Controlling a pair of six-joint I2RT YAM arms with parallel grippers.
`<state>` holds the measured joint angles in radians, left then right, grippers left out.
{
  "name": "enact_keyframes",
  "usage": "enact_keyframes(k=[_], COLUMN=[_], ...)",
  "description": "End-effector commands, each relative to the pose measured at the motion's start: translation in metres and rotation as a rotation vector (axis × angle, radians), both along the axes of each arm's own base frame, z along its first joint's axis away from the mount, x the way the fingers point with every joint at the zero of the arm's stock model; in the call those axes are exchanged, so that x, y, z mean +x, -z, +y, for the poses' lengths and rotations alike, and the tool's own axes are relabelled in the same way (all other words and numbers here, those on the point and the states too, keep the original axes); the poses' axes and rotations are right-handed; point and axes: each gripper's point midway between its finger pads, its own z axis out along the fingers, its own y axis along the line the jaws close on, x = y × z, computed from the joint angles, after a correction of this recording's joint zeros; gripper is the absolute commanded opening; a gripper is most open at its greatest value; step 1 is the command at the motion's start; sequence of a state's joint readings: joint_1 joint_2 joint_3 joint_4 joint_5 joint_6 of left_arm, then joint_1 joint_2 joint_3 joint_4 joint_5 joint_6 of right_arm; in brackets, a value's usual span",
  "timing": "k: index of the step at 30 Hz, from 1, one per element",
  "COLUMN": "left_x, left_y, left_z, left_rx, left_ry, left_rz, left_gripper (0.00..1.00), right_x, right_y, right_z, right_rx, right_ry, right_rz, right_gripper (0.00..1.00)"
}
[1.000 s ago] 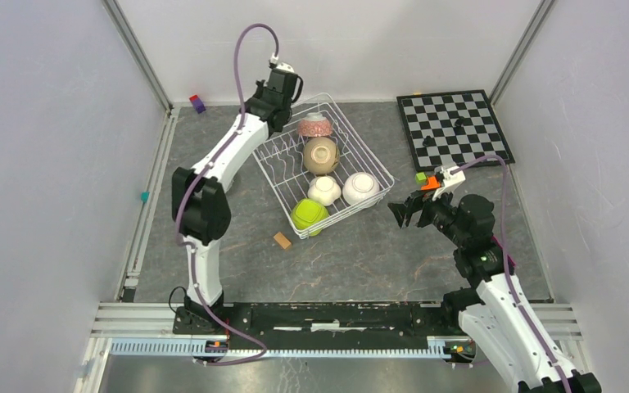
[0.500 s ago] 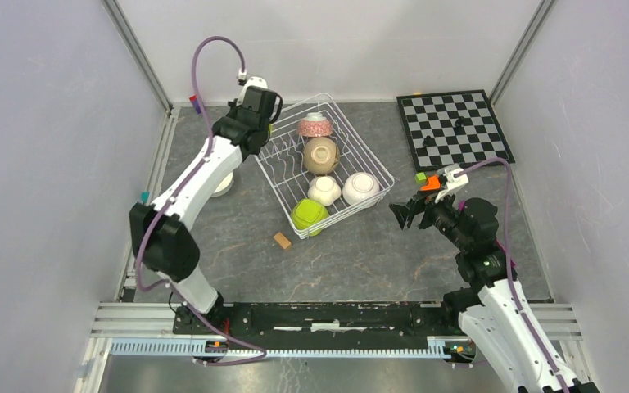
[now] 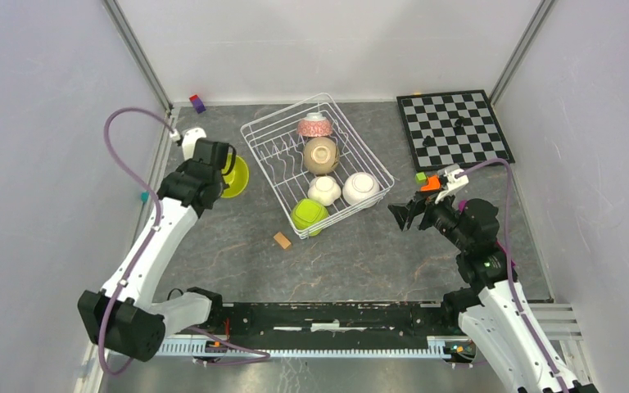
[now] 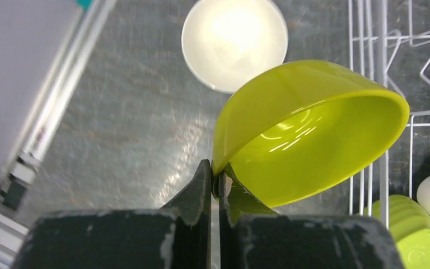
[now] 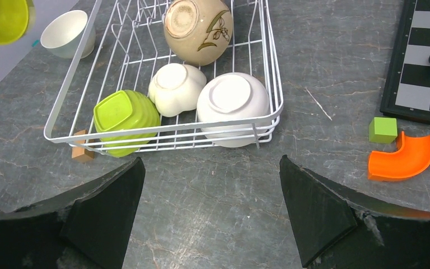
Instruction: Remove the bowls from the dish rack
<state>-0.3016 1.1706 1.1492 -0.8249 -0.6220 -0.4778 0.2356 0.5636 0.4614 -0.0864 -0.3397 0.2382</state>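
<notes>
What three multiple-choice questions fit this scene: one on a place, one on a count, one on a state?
1. Where is the white bowl outside the dish rack?
A. on the table beside the rack
B. on another bowl
C. on the rack's rim
2. How many bowls lie in the rack?
A. three
B. five
C. seven
3. The left gripper is:
A. open
B. shut on nothing
C. shut on a lime green bowl
Answers: 1 A, it stands alone on the table; 2 B, five show between the wires; 3 C, its fingers pinch the bowl's rim.
</notes>
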Motion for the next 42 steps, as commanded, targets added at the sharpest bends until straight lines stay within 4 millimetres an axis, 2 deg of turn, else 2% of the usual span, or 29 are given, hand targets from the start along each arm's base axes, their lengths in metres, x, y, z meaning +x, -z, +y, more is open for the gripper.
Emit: enact_keyframes(k=[1,6,11,17,25,29,33,39,42], left_x=[-0.018,-0.032,-0.040,-0.041,-0.057,-0.061,-0.060,-0.059,-0.058], left_y=[0.025,0.072,0.104,0.125,0.157,0.163,0.167,0.164,0.158], left_z=[-0.016,-0.027,-0.017,-0.004,0.023,0.032,0.032,0.031,0.036], left_rx=[-0.314,-0.471,-0.512,-0.589,-0.696,-0.716,-0.752,-0.777,-0.748], left_ry=[-0.133,-0.232,-0.367,-0.463,-0.634,-0.675,-0.664,-0.627,-0.608], left_rz=[-0.032,0.058,0.112,0.139,0.180,0.176,0.188,0.197,0.174], left_gripper=[0.02,0.02,0.02,0.02,0.02,0.02,0.02,0.18,0.38], right_x=[-0.002,-0.006,-0.009,-0.010,-0.010,-0.011,-0.012,-0.014,-0.014], right_y=[-0.005,0.001,0.000,0.005,0.010,0.013,0.014,0.015,0.018], right_z=[0.004,0.008,0.006,0.002,-0.001,-0.003,-0.003,-0.004,-0.005], right_rx=[0.024,0.045,0.044,0.027,0.015,0.006,0.007,0.007,0.003], right_ry=[-0.020,-0.038,-0.033,-0.016,0.000,0.009,0.011,0.012,0.017], right_rz=[-0.022,-0.007,-0.005,0.001,0.015,0.020,0.026,0.032,0.041], right_gripper=[0.97,0.97,0.96,0.96,0.96,0.96,0.96,0.96,0.96])
